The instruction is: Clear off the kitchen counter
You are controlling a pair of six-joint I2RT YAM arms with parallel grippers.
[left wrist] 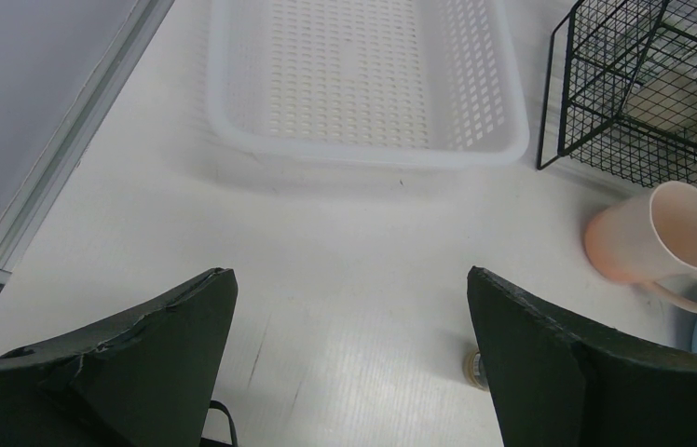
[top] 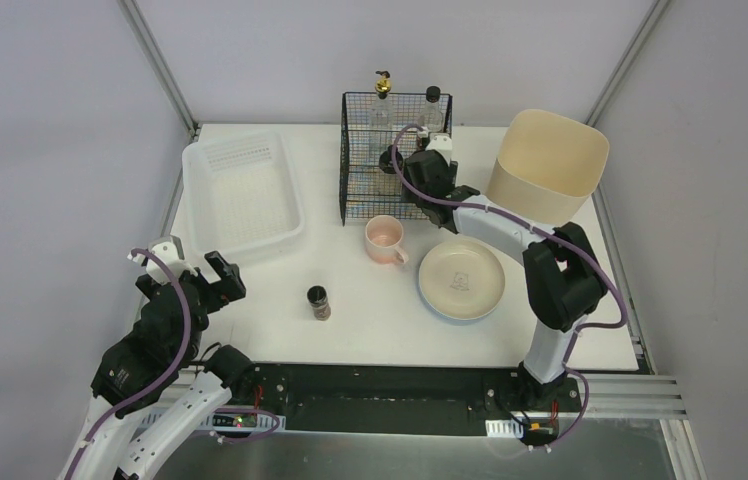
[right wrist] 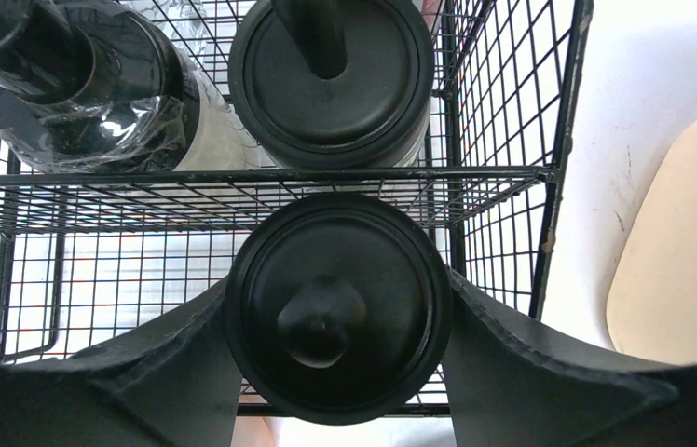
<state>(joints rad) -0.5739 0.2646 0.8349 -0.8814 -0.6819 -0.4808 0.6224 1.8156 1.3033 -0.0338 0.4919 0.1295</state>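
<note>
From above, the kitchen counter (top: pixel 370 335) spans the scene under everything. The left gripper (top: pixel 190 270) hangs over its near left corner, jaws wide apart and empty. The right gripper (top: pixel 412 160) is at the black wire rack (top: pixel 362 195), far centre. A pink mug (top: pixel 385 238), a cream plate (top: pixel 461 279) and a small dark spice jar (top: pixel 319 302) stand on the counter, and a white perforated tray (top: pixel 193 190) lies far left.

Left wrist: the fingers (left wrist: pixel 168 326) are spread, with bare counter between them.

Right wrist: both fingers (right wrist: pixel 186 363) clamp the sides of a black-capped container (right wrist: pixel 331 372) at the rack.
</note>
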